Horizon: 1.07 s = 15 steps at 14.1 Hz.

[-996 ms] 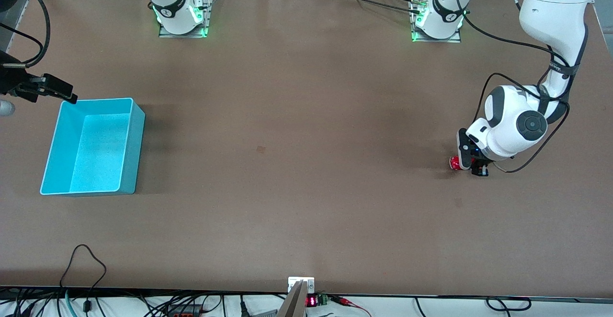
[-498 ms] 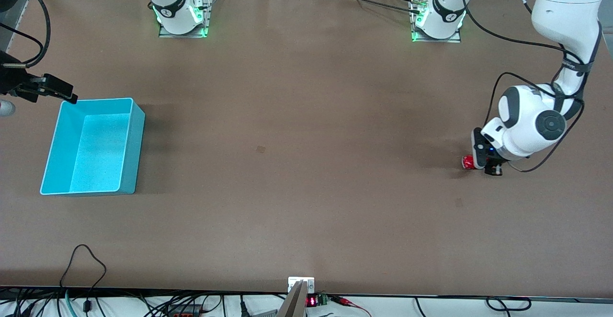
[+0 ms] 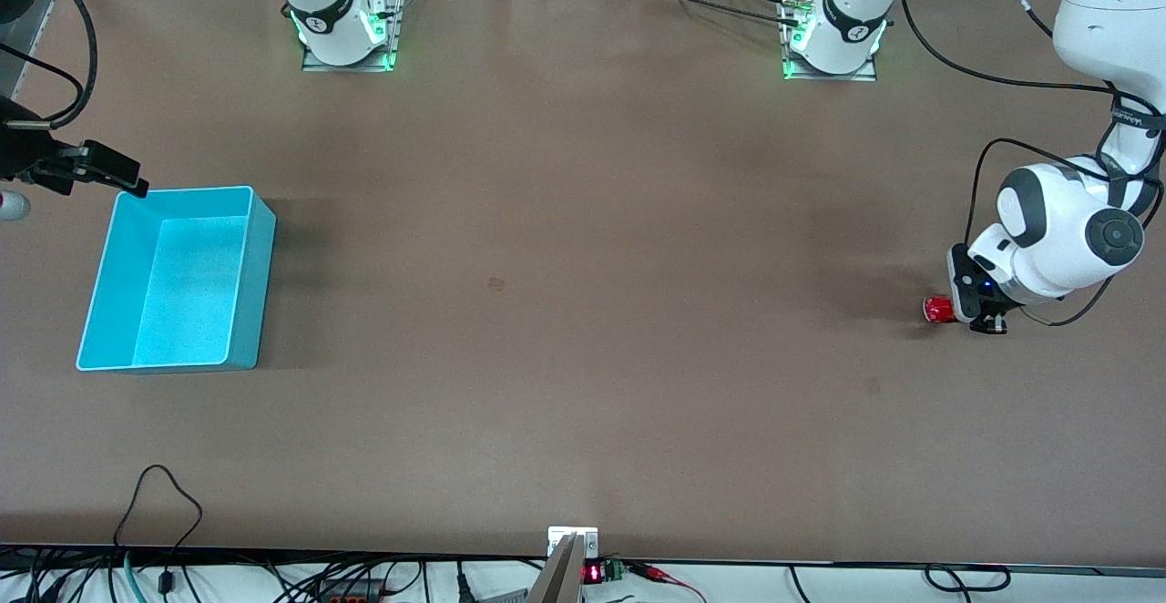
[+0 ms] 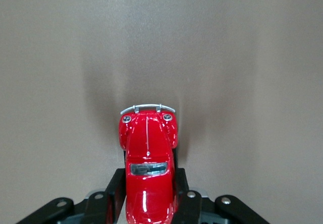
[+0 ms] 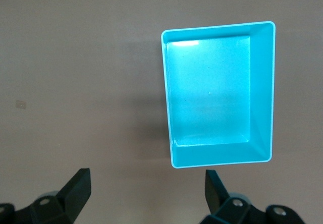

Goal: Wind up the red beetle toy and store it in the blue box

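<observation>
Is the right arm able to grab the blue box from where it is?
Probably yes. The right pincer hangs open beside the box, which is empty, and nothing lies between them.

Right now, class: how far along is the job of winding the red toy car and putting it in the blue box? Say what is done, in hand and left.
Done: the left tool is shut on the red toy car, low at the left arm's end of the table. In hand: the winding; whether it is finished cannot be told. Left: storing it, as the blue box at the right arm's end holds nothing. The right tool waits open beside the box.
</observation>
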### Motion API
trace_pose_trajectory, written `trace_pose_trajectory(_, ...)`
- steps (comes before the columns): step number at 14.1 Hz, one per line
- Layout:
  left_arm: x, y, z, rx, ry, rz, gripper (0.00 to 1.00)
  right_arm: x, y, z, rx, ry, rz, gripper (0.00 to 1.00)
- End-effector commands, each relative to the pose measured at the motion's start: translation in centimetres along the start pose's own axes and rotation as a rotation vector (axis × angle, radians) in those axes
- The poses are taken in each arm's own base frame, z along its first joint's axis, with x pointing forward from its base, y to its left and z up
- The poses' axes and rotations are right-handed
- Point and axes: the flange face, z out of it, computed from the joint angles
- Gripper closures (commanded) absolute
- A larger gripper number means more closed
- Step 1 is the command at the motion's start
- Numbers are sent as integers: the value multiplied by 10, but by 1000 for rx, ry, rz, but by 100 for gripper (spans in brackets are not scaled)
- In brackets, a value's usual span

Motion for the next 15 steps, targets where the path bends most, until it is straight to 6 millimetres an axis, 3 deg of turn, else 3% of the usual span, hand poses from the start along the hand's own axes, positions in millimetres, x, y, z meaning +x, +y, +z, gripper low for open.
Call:
trace_pose_trajectory(1,-5,-5,17,-14,3,15,40,-3,-2,-1,-6,-1,-14,0)
trace_pose_trajectory(2,0,-10,10,-14,4,24,0,-3,-1,-1,-6,-1,-13,0)
trace_pose_trajectory(4,8,-25,-34,-58,19,35,0,-3,-2,-1,-6,-1,-14,0)
trace_pose_trajectory(9,23,-57,-116,-135,35,3,0,-2,-1,0,-7,-1,-13,0)
trace_pose_trajectory(15,47,-56,-192,-171,-5,-267,0,-1,-3,1,-5,-2,-16,0)
